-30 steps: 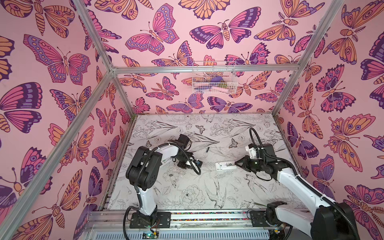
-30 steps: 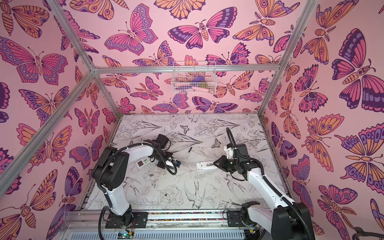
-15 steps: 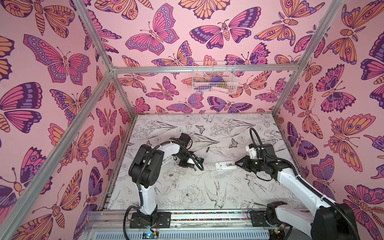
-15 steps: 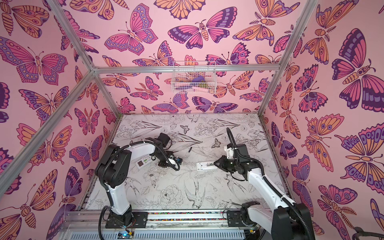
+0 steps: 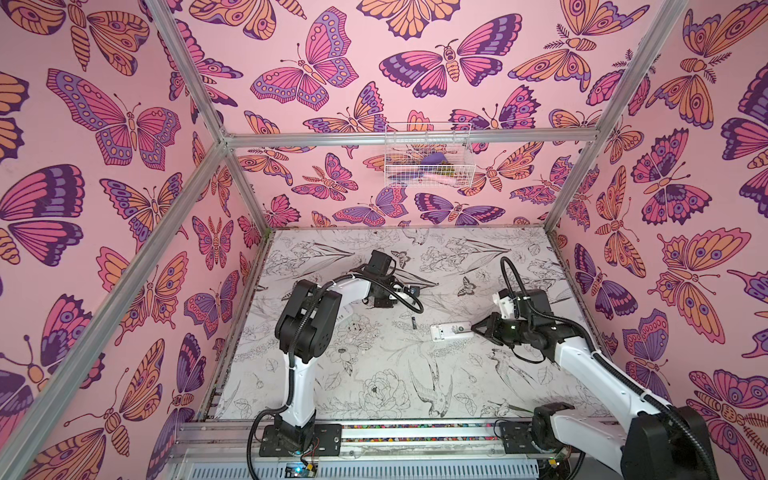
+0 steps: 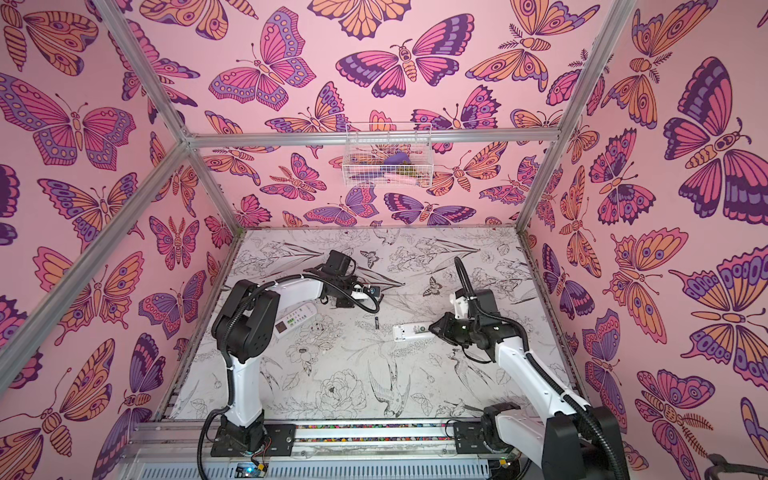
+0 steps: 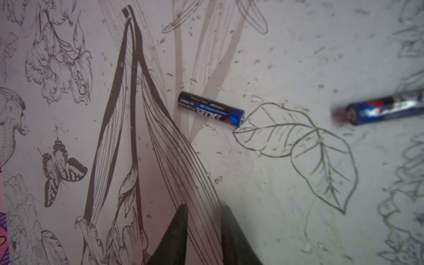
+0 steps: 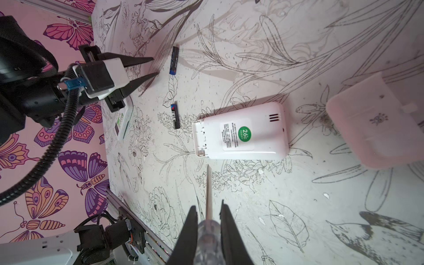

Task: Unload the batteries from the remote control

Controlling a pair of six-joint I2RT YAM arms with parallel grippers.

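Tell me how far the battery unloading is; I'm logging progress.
Done: two batteries lie on the table beside the white remote, whose open compartment looks empty. In hand: the right claw grips a thin tool; the left claw is open, empty, near one battery. Left: perhaps a second remote, face up by the left arm, batteries hidden.

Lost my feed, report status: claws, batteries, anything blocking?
Left claw open, empty. Right claw shut on tool. Two batteries loose on table; remote bay looks empty. Nothing blocking.
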